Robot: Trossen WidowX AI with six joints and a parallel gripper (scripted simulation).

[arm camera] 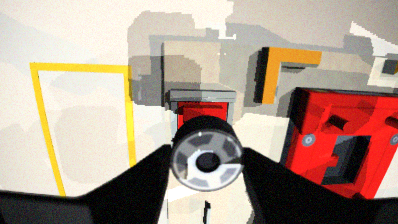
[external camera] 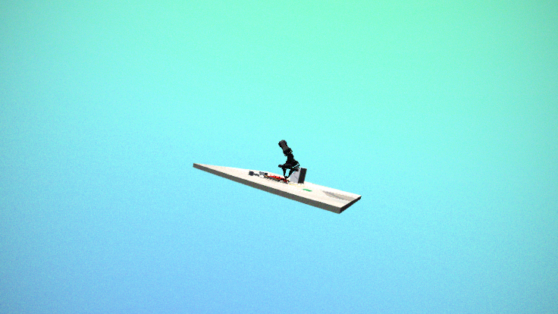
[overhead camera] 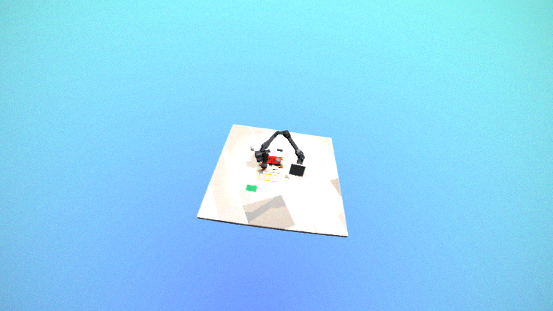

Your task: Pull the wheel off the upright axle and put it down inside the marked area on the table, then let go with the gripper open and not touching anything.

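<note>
The wheel [arm camera: 186, 167], with a black tyre and a silver spoked rim, faces up in the wrist view. My gripper [overhead camera: 264, 166] [external camera: 286, 180] [arm camera: 206, 152] is shut on it, one finger at each side. The wheel is over a small red block [arm camera: 202, 110] with a grey bar [arm camera: 202, 96] along one edge. A dark round spot shows at the hub; I cannot tell if it is the axle's end, nor how far down the axle the wheel sits. The marked area is a yellow outline [arm camera: 80, 67] [overhead camera: 267, 181] on the table, left of the wheel in the wrist view.
A red plate [arm camera: 382, 110] [overhead camera: 274, 159] with pegs and a dark opening lies right of the gripper in the wrist view. An orange corner bracket [arm camera: 268, 75] stands near it. A green patch [overhead camera: 251, 188] [external camera: 307, 189] and a dark upright panel [overhead camera: 297, 170] are farther off.
</note>
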